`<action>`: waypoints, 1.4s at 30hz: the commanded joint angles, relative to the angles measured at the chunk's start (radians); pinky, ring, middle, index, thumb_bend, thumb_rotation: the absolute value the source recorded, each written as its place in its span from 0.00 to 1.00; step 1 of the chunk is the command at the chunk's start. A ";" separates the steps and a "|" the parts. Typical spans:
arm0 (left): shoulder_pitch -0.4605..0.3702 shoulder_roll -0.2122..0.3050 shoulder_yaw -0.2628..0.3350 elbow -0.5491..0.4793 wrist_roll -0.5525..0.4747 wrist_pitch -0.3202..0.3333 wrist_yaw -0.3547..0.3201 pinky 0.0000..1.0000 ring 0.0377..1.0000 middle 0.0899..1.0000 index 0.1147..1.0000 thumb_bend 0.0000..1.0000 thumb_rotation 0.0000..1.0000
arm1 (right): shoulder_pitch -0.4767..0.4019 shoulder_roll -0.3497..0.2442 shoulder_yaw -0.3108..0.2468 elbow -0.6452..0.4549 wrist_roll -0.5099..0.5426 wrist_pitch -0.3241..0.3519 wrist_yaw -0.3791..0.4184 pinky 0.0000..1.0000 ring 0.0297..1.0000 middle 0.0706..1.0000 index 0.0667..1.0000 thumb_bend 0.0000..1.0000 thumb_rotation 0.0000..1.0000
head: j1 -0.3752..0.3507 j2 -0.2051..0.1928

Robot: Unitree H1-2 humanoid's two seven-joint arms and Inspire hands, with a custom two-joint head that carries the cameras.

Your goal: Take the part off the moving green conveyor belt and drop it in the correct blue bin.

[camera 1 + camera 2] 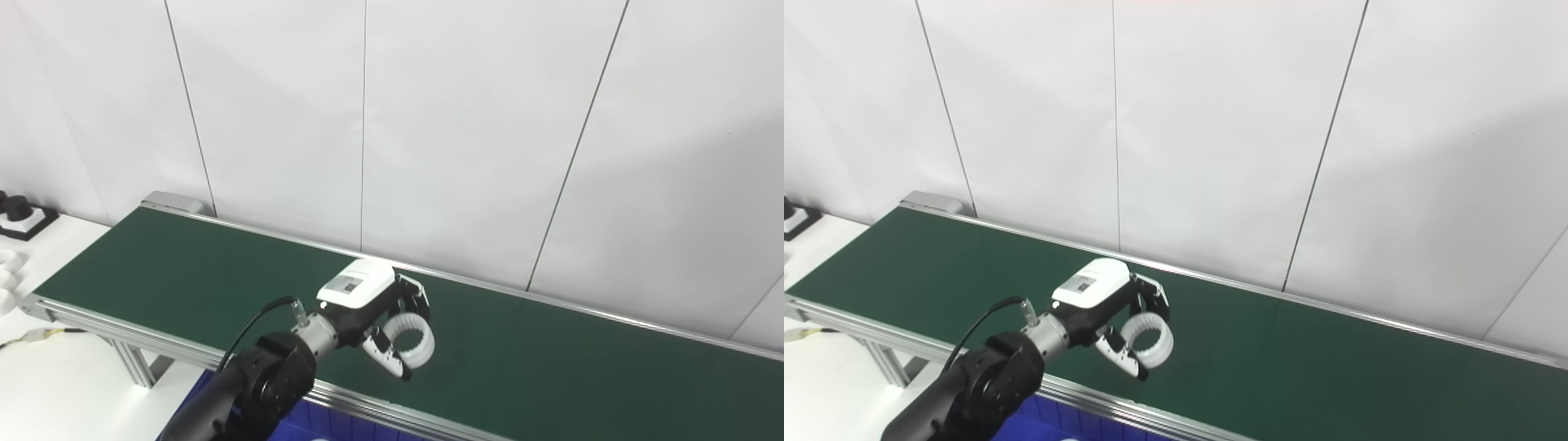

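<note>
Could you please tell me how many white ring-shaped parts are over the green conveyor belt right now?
1. The white ring part is held in the left hand, over the near half of the green conveyor belt. No other shows on the belt; the blue bin is mostly cropped.

We saw only a corner of the blue bin (318,422), cut off by the bottom edge. The conveyor belt (551,361) ran out at the right. The black knobbed object (18,214) was cropped at the left.

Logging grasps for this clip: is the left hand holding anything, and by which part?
Yes. The left hand holds a white ring over the green belt, its fingers closed around the ring's rim on the near side. No right hand is visible.
</note>
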 commanded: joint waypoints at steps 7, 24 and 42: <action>0.047 -0.052 0.020 -0.157 0.039 0.020 -0.023 0.55 0.44 0.45 0.41 0.50 0.00 | -0.012 0.003 0.000 -0.022 0.011 -0.018 0.008 0.69 0.76 0.80 0.93 0.45 0.83 | -0.043 0.020; 0.275 -0.108 0.099 -0.275 -0.084 -0.029 -0.013 0.46 0.42 0.42 0.43 0.50 0.00 | 0.025 -0.003 -0.013 -0.144 0.014 0.058 0.016 0.67 0.74 0.78 0.89 0.49 0.69 | -0.212 0.186; 0.334 -0.109 0.136 -0.191 -0.105 0.012 -0.032 0.36 0.38 0.42 0.44 0.50 0.00 | 0.020 -0.020 -0.046 -0.282 0.041 0.205 0.024 0.67 0.73 0.77 0.89 0.54 0.73 | -0.112 0.355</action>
